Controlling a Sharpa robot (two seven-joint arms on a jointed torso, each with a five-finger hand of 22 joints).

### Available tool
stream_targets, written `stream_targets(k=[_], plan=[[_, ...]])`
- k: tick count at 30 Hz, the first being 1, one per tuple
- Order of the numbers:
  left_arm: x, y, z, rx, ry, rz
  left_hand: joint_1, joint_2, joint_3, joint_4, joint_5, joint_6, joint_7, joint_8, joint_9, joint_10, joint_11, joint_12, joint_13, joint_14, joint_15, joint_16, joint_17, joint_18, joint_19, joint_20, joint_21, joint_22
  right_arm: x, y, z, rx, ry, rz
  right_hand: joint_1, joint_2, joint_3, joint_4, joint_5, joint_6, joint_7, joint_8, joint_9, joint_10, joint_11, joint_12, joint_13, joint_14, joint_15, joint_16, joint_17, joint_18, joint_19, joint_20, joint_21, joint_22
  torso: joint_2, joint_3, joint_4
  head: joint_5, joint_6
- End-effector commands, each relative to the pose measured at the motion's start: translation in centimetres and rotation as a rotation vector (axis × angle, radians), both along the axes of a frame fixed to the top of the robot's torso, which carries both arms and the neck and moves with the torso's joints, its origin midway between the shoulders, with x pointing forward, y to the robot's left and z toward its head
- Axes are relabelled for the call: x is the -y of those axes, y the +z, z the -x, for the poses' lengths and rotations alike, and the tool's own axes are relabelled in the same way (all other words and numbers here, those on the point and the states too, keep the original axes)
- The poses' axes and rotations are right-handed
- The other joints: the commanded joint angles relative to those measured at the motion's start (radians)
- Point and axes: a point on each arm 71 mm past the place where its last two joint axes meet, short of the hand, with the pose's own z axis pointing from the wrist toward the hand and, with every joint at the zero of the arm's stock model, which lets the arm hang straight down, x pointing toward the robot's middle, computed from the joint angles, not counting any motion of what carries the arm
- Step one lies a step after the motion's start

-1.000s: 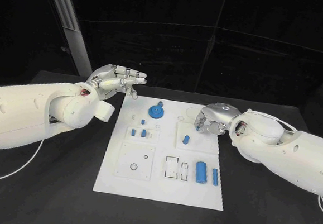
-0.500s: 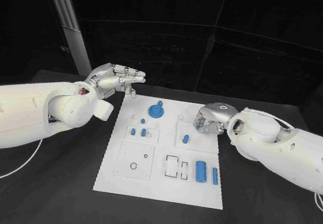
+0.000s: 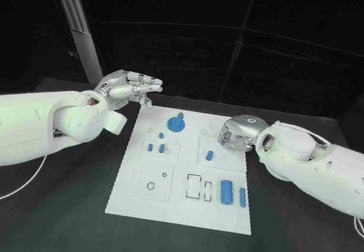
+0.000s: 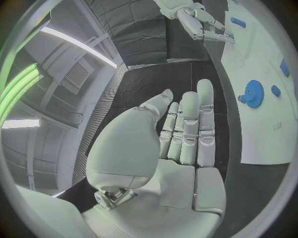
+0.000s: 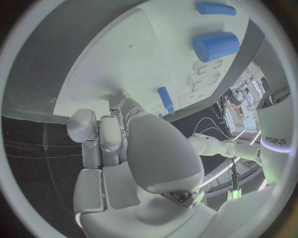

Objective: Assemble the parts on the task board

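parts (image 3: pixel 226 190) on task board (image 3: pixel 179 211), mid-table (image 3: pixel 60 210)

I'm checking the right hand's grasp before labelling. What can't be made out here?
- Head view: whether the right hand holds a part; its curled fingers face down onto the task board.
- Right wrist view: fingertips hidden behind the palm.
- Head view: the small blue parts are too small to identify.

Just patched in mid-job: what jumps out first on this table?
The white task board lies mid-table with blue parts scattered on it, most strikingly a blue gear near its far edge and a fat blue cylinder toward its near right. The left hand hangs off the far-left corner; the right hand is over the far-right.
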Motion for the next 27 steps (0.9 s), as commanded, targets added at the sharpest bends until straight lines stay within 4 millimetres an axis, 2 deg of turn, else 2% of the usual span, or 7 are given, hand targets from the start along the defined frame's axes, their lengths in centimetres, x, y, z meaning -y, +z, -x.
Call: stream_targets(k=[1,5,8,11,15,20,27], plan=[[-0.1,0.2,0.0,0.009,-0.003,0.013,0.007,0.002,0.007,0.002,0.000,0.008,-0.003,0.005,0.001,0.008,0.000,0.007,-0.001,-0.008,-0.001,-0.004,-0.001,0.014,-0.004,0.000,-0.005,-0.001,-0.1,0.2,0.3,0.024,0.003,-0.032,-0.025,-0.011,0.047,-0.004,-0.003,0.008,0.001,-0.001,0.002,0.010,-0.004,-0.008,0.001,0.024,-0.005,0.006,-0.002,-0.020,0.007,-0.003,0.007,0.006,-0.001,-0.0004,-0.0002,-0.002,0.000],[-0.3,0.2,-0.1,0.009,0.002,0.011,0.008,0.001,0.008,0.001,0.000,0.008,-0.002,0.005,0.001,0.007,0.000,0.007,-0.002,-0.008,-0.001,-0.005,-0.002,0.014,-0.004,0.000,-0.006,-0.002,0.2,0.8,0.7,0.053,-0.005,-0.067,-0.059,-0.039,0.118,-0.006,0.005,0.010,0.002,-0.002,0.001,0.014,-0.002,-0.015,0.002,0.024,-0.005,0.011,-0.003,-0.021,0.009,-0.002,0.013,0.014,-0.002,-0.0006,0.0001,-0.003,0.002],[-0.4,0.2,-0.1,0.010,0.007,0.009,0.008,0.001,0.008,0.001,0.000,0.008,-0.002,0.005,0.001,0.007,0.000,0.007,-0.002,-0.008,-0.001,-0.005,-0.002,0.014,-0.004,0.000,-0.006,-0.002,0.4,1.3,1.0,0.081,-0.012,-0.102,-0.097,-0.076,0.187,-0.006,0.008,0.008,0.003,-0.003,0.001,0.015,-0.002,-0.020,0.002,0.024,-0.004,0.017,-0.005,-0.022,0.012,-0.001,0.018,0.020,-0.003,-0.0010,0.0000,-0.005,0.003],[-0.5,0.2,-0.2,0.010,0.010,0.008,0.008,0.001,0.008,0.001,0.000,0.008,-0.002,0.005,0.001,0.007,0.000,0.007,-0.002,-0.008,-0.001,-0.005,-0.002,0.014,-0.004,0.000,-0.006,-0.002,0.6,1.6,1.3,0.095,-0.016,-0.121,-0.113,-0.091,0.221,-0.007,0.007,0.009,0.004,-0.002,0.001,0.016,-0.002,-0.021,0.003,0.024,-0.003,0.019,-0.007,-0.022,0.013,0.000,0.020,0.023,-0.002,-0.0016,0.0002,-0.006,0.006],[-0.6,0.2,-0.2,0.009,0.012,0.007,0.008,0.001,0.008,0.001,0.000,0.008,-0.002,0.005,0.001,0.007,0.000,0.007,-0.002,-0.008,-0.001,-0.005,-0.002,0.014,-0.004,0.000,-0.006,-0.002,0.8,2.0,1.7,0.104,-0.017,-0.146,-0.129,-0.106,0.253,-0.008,0.007,0.010,0.004,-0.002,0.002,0.018,-0.002,-0.021,0.004,0.023,-0.003,0.021,-0.009,-0.022,0.013,0.000,0.021,0.024,-0.001,-0.0009,0.0007,-0.004,0.011],[-0.6,0.2,-0.2,0.008,0.012,0.006,0.008,0.001,0.008,0.001,0.000,0.008,-0.002,0.005,0.001,0.007,0.000,0.007,-0.002,-0.008,-0.001,-0.005,-0.002,0.014,-0.004,0.000,-0.006,-0.002,0.6,2.5,2.4,0.104,-0.006,-0.178,-0.136,-0.112,0.267,-0.010,0.008,0.010,0.005,-0.002,0.002,0.018,-0.002,-0.022,0.004,0.023,-0.003,0.023,-0.010,-0.023,0.013,0.000,0.021,0.025,-0.002,-0.0003,0.0006,-0.002,0.007],[-0.5,0.1,-0.2,0.008,0.009,0.007,0.008,0.001,0.008,0.001,0.000,0.008,-0.002,0.005,0.001,0.007,0.000,0.007,-0.002,-0.008,-0.001,-0.005,-0.002,0.014,-0.004,0.000,-0.006,-0.002,-2.2,3.5,4.4,0.088,0.076,-0.257,-0.142,-0.122,0.288,-0.015,0.013,0.010,0.006,-0.002,0.002,0.018,-0.001,-0.022,0.004,0.023,-0.002,0.025,-0.010,-0.023,0.014,0.000,0.023,0.027,0.000,0.0001,0.0007,0.008,0.003]])
